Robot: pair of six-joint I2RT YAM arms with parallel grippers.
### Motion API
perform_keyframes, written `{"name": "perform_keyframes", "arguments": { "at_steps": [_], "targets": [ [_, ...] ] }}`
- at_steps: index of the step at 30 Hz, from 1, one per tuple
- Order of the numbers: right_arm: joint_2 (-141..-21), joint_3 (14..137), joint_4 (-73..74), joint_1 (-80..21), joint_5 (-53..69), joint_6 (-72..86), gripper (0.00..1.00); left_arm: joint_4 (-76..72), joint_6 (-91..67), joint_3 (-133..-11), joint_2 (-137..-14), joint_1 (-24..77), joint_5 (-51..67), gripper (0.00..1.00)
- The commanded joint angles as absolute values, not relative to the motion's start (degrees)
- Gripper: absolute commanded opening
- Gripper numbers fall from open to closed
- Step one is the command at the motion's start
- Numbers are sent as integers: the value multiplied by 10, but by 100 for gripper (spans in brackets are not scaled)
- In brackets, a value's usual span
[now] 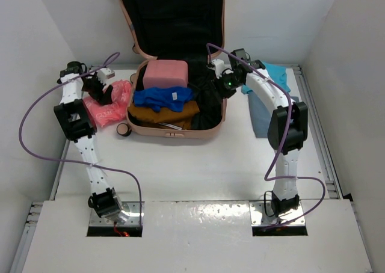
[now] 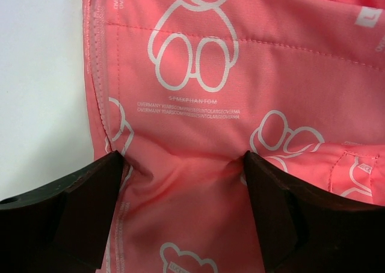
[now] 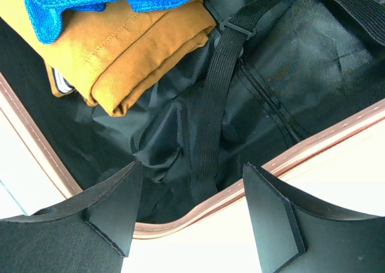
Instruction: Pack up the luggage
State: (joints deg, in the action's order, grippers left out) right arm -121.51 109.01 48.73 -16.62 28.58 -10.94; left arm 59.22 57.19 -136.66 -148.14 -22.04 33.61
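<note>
The salmon-pink luggage (image 1: 180,133) lies open with its lid standing up at the back. Inside are a pink pouch (image 1: 165,74), a blue cloth (image 1: 161,97) and a mustard-brown garment (image 1: 162,113); its right half shows black lining. My left gripper (image 1: 101,94) is left of the case, open, fingertips pressed into a coral-pink garment with white bear prints (image 2: 198,122), cloth puckered between them (image 2: 185,165). My right gripper (image 1: 220,83) is open and empty over the case's right rim (image 3: 337,138), above a black strap (image 3: 210,122); its midpoint in the wrist view is over the lining (image 3: 189,171).
A teal cloth (image 1: 278,76) and a grey-blue cloth (image 1: 258,113) lie on the table right of the case, under the right arm. A dark wheel (image 1: 123,130) sticks out at the case's front left corner. White walls close in on both sides.
</note>
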Motion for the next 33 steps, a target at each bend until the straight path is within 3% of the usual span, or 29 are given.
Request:
{"name": "perform_keyframes", "arguments": {
  "at_steps": [1,4,5,8,9,11,16,19,20,25,33],
  "targets": [
    [-1192,1116,490,-167,294,-124,67,746,603,-1296,-1540,-200,256,76],
    [-1188,1112,488,-168,295,-125,66,746,613,-1246,-1526,-194,213,60],
    [-1184,1108,486,-168,296,-124,66,746,613,-1232,-1516,-194,207,48],
    [-1180,1103,483,-169,298,-124,66,746,635,-1183,-1503,-194,189,28],
    [-1175,1098,481,-171,298,-123,66,746,635,-1174,-1496,-194,184,11],
    [-1173,1094,479,-172,298,-126,66,746,648,-1148,-1486,-194,184,1],
    [-1158,1082,471,-176,299,-128,65,717,643,-1100,-1435,-215,256,0],
    [-1146,1064,463,-176,299,-127,65,665,614,-1053,-1340,-242,333,0],
    [-1135,1051,454,-178,299,-125,65,521,552,-990,-1227,-253,358,0],
    [-1114,1017,436,-180,298,-122,65,408,527,-944,-1068,-253,353,0],
    [-1081,963,400,-181,296,-106,64,358,502,-954,-981,-233,359,0]
  ]
}}
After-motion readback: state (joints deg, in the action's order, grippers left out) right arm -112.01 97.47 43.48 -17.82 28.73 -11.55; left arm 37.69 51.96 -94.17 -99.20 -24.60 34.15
